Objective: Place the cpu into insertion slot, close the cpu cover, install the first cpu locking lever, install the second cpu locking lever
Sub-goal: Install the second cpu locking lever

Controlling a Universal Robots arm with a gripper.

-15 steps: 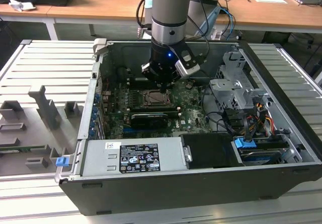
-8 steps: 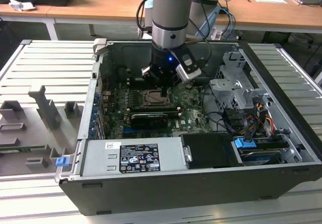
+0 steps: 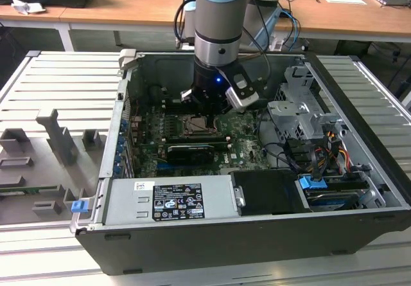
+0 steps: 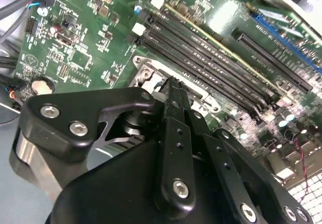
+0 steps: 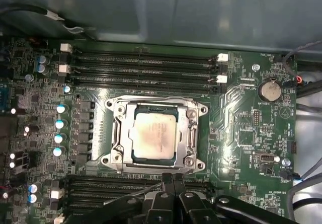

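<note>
The cpu (image 5: pixel 155 136), a dull silver square, lies flat in the insertion slot (image 5: pixel 193 136) on the green board. The cpu cover (image 5: pixel 119 128), a silver frame with a square window, lies down around it. My gripper (image 5: pixel 172 177) hovers just beside one edge of the socket, its two black fingers pressed together with nothing between them. In the second wrist view the gripper (image 4: pixel 173 88) hangs close over a silver corner of the socket (image 4: pixel 145 73). In the exterior view the arm's wrist (image 3: pixel 215 87) stands right above the insertion slot (image 3: pixel 196 126) inside the open computer case.
Long black memory slots (image 5: pixel 141 63) run on both sides of the socket. A coin battery (image 5: pixel 268 89) and cables (image 5: pixel 307 90) sit off to one side. In the exterior view a black card (image 3: pixel 187 151), grey power supply (image 3: pixel 173 199) and metal drive cage (image 3: pixel 298 116) crowd the case.
</note>
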